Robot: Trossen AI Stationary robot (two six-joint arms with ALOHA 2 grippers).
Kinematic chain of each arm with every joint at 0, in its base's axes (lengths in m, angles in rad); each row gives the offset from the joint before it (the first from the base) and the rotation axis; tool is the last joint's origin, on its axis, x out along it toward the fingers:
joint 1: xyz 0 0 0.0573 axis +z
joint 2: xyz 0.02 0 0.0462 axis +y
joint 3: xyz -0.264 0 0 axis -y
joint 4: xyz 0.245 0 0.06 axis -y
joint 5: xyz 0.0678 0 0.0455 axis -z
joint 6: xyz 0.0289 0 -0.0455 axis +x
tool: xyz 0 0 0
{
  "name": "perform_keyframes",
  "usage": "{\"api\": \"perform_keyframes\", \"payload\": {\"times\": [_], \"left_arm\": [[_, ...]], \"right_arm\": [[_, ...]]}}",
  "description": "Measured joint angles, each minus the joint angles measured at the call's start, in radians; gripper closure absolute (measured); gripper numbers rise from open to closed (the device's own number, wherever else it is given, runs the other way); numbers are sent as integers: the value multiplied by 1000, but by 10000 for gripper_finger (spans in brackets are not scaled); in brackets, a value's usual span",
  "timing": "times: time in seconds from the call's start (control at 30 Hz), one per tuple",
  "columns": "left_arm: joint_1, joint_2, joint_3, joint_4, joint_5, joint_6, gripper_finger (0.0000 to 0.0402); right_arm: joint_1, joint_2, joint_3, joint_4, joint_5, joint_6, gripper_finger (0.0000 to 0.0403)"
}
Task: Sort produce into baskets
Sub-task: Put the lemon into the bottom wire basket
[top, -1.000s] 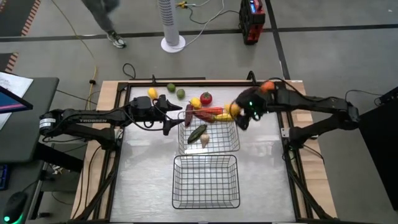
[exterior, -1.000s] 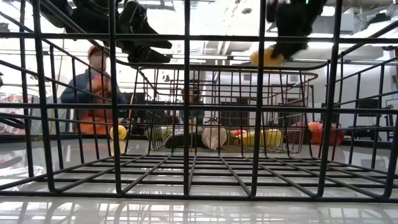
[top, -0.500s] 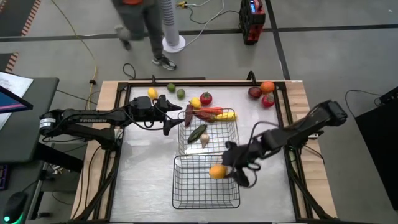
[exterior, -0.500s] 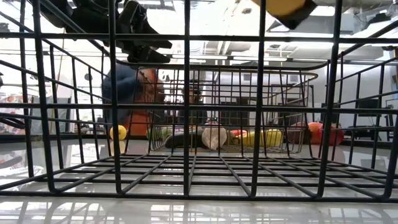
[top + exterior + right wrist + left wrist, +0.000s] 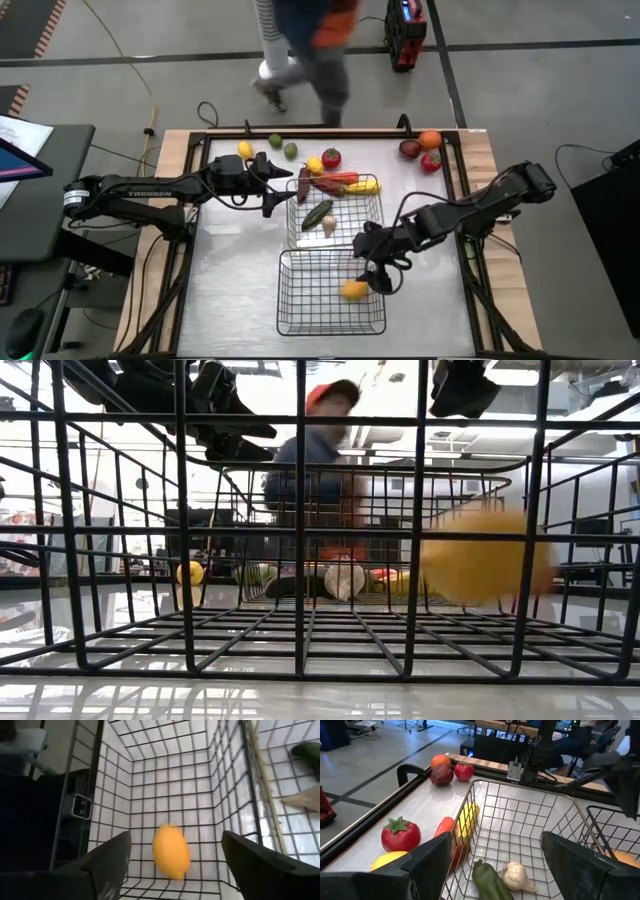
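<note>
From overhead, my right gripper [image 5: 378, 268] hangs with its jaws spread and nothing between them, above the upper right corner of the near basket [image 5: 331, 318]. Just beneath those jaws an orange-yellow mango [image 5: 354, 290] sits blurred inside that basket. My left gripper [image 5: 283, 187] waits at the left rim of the far basket [image 5: 378, 225], jaws apart, gripping nothing. Ahead of it in that basket lie a cucumber [image 5: 318, 213] and garlic [image 5: 330, 228], with a red pepper [image 5: 337, 180] and corn [image 5: 364, 186] outside its far wall. Beyond the left jaws on the bare table [image 5: 240, 280] rest a lemon [image 5: 245, 149], two limes [image 5: 283, 146] and a tomato [image 5: 331, 157]; well off toward the table's far right corner are an orange [image 5: 430, 139] and two apples [image 5: 420, 156]. A person [image 5: 315, 40] passes beyond the table.

At table level, the mango [image 5: 482, 556] is a blur inside the near basket [image 5: 180, 650], below my right gripper [image 5: 462, 388], while my left gripper [image 5: 225, 415] hangs over the far basket [image 5: 500, 485].

Past my left fingers [image 5: 427, 865], the cucumber [image 5: 490, 881] and garlic [image 5: 516, 876] lie close below the open jaws, the tomato [image 5: 400, 834] just outside the wire.

Between my spread right fingers [image 5: 107, 862], the mango [image 5: 171, 851] is free of them, over the basket's mesh floor [image 5: 165, 785].
</note>
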Motion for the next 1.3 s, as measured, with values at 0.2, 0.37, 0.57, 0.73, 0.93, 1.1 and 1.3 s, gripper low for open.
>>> {"api": "perform_keyframes", "payload": {"times": [0.2, 0.37, 0.57, 0.73, 0.93, 1.1, 1.3], "left_arm": [[0, 0, 0, 0, -8, 2, 105], [0, 0, 0, 0, -12, 2, 105], [0, 0, 0, 0, -26, 18, 105], [1, 0, 0, 0, -27, 18, 105], [1, 0, 0, 0, -31, 18, 105], [2, 0, 0, 0, -45, 26, 105], [2, -22, 0, -1, -51, 33, 105]], "right_arm": [[-29, -68, 0, -98, 7, -9, 30], [-41, -197, -1, -302, 233, -15, 34], [-103, -353, -74, -433, 380, 14, 48], [-215, -423, -176, -452, 369, 30, 65], [-340, -429, -236, -448, 324, 1, 78], [-408, -458, -264, -342, 322, -96, 78], [-498, -587, -375, -125, 292, -173, 79]]}}
